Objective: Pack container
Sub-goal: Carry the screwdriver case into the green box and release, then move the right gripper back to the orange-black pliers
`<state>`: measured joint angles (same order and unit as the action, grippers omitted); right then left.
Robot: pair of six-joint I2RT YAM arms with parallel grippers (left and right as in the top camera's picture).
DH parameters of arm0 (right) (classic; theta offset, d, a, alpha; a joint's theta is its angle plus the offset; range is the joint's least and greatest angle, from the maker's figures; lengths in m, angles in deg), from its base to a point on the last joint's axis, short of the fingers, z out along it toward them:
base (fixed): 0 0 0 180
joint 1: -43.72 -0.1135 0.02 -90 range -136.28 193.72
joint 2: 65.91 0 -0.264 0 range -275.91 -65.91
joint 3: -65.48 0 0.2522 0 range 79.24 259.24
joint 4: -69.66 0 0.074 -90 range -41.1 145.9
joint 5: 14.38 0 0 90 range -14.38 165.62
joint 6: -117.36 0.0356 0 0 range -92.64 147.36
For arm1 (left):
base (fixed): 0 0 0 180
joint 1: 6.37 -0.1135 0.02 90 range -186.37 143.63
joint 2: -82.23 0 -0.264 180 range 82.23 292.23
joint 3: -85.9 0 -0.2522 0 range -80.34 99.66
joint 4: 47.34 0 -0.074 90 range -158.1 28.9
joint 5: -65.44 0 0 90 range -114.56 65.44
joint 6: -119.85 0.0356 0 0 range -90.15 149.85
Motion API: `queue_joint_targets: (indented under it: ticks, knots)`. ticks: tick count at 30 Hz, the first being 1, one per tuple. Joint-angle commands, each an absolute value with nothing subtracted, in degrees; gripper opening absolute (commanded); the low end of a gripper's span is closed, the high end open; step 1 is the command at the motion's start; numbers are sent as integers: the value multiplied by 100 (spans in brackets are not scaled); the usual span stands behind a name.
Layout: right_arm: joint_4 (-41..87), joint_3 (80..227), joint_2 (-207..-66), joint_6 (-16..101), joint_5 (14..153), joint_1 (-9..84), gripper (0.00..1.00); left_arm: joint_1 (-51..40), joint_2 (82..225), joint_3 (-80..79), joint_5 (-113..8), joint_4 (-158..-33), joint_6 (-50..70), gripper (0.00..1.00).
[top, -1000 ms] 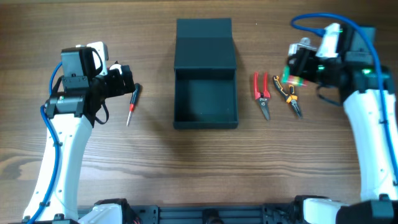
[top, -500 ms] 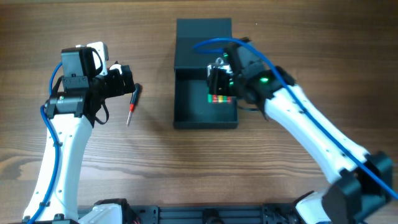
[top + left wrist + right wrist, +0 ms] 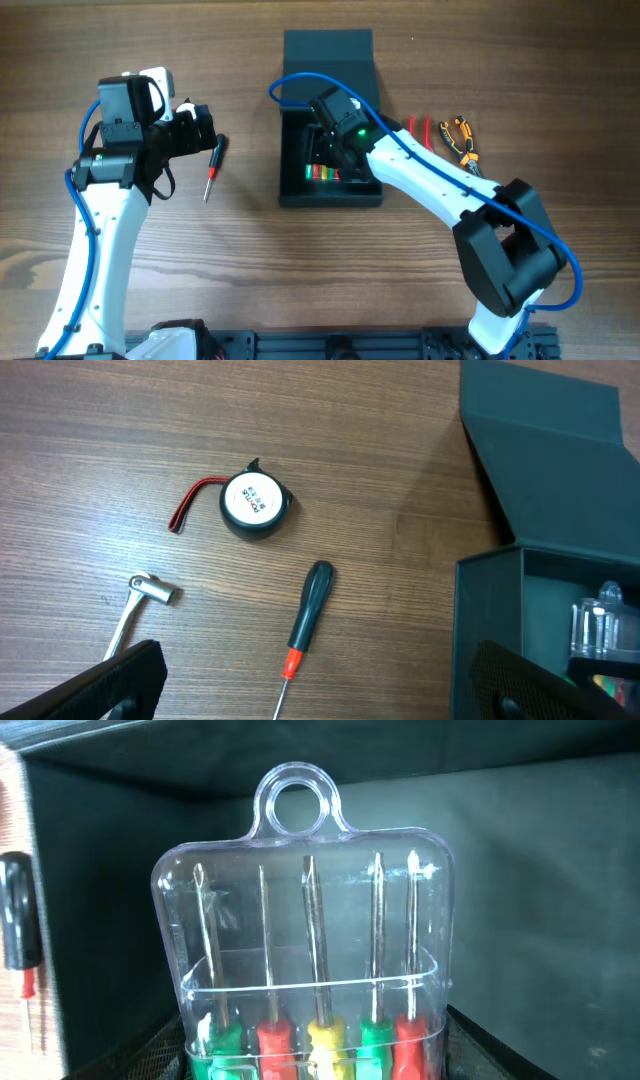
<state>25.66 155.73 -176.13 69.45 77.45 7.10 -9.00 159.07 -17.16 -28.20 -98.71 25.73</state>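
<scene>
While the left gripper (image 3: 330, 682) hangs wide open with nothing in it, the right gripper (image 3: 322, 168) is down inside the container (image 3: 330, 200). That's the matte dark box mid-table, flap lid (image 3: 328, 58) folded back. Its jaws look clamped on a clear plastic case (image 3: 310, 930) of five screwdrivers: two green handles, two red, one yellow. Loose on the woodgrain table (image 3: 90, 440): one black-handled screwdriver (image 3: 306, 612), one round tape measure (image 3: 254, 503), plus red-handled pliers (image 3: 419, 126) and orange-handled pliers (image 3: 462, 138), tips hidden behind the right arm.

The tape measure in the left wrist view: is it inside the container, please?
No, the tape measure lies on the table, outside the container.
</scene>
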Motion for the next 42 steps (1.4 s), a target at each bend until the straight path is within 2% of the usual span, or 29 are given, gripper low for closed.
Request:
queue_joint_targets:
  ticks: [1, 5, 7, 14, 18, 25, 32, 35, 37, 42]
  knots:
    - [2797, 15617, -17726, 7129, 7671, 526, 23, -878, 15918, -1598, -2768, -9869, 2663, 100]
    - [2948, 15617, -17726, 7124, 7566, 399, 27, -878, 15918, -1598, -2768, -9869, 2663, 100]
    - [2926, 15617, -17726, 7100, 7513, 397, 38, -878, 15918, -1598, -2768, -9869, 2663, 100]
    - [2894, 15617, -17726, 6858, 7518, 397, 66, -878, 15918, -1598, -2768, -9869, 2661, 100]
    - [2957, 15617, -17724, 6346, 7529, 397, 68, -878, 15918, -1598, -2768, -9869, 2661, 100]
    - [2935, 15617, -17724, 6184, 7564, 397, 83, -878, 15918, -1598, -2768, -9869, 2663, 100]
    - [2946, 15636, -17700, 6556, 7413, 443, 76, -878, 15918, -1598, -2768, -9871, 2663, 100]
    - [2894, 15890, -17506, 5631, 7131, 640, 71, -878, 15918, -1598, -2768, -9869, 2661, 100]
    - [2717, 16283, -17178, 4713, 7107, 856, 72, -878, 15918, -1598, -2768, -9871, 2663, 100]
    - [1626, 17190, -16435, 3319, 6698, 1689, 84, -878, 15918, -1598, -2768, -9871, 2661, 100]
